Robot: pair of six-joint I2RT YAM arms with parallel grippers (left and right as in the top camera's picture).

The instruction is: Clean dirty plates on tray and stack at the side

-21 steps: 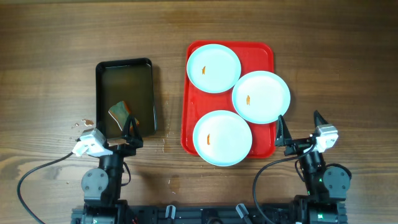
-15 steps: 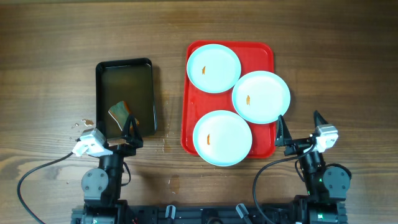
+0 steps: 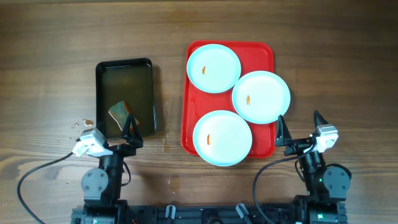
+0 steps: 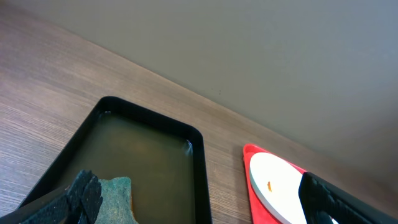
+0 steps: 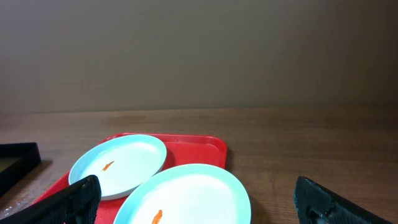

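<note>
Three pale blue-white plates lie on the red tray (image 3: pixel 266 50): a far plate (image 3: pixel 213 68), a right plate (image 3: pixel 261 96) overhanging the tray's right rim, and a near plate (image 3: pixel 222 138). Each has a small orange smear. My left gripper (image 3: pixel 123 129) is open and empty over the near end of a black tray (image 3: pixel 124 66). My right gripper (image 3: pixel 301 124) is open and empty, just near and right of the red tray. The right wrist view shows the far plate (image 5: pixel 118 165) and the right plate (image 5: pixel 186 196). The left wrist view shows one plate (image 4: pixel 277 190).
The black tray holds murky water and a green sponge (image 3: pixel 119 112), which also shows in the left wrist view (image 4: pixel 115 198). Small drops and crumbs (image 3: pixel 82 124) lie on the wooden table left of the black tray.
</note>
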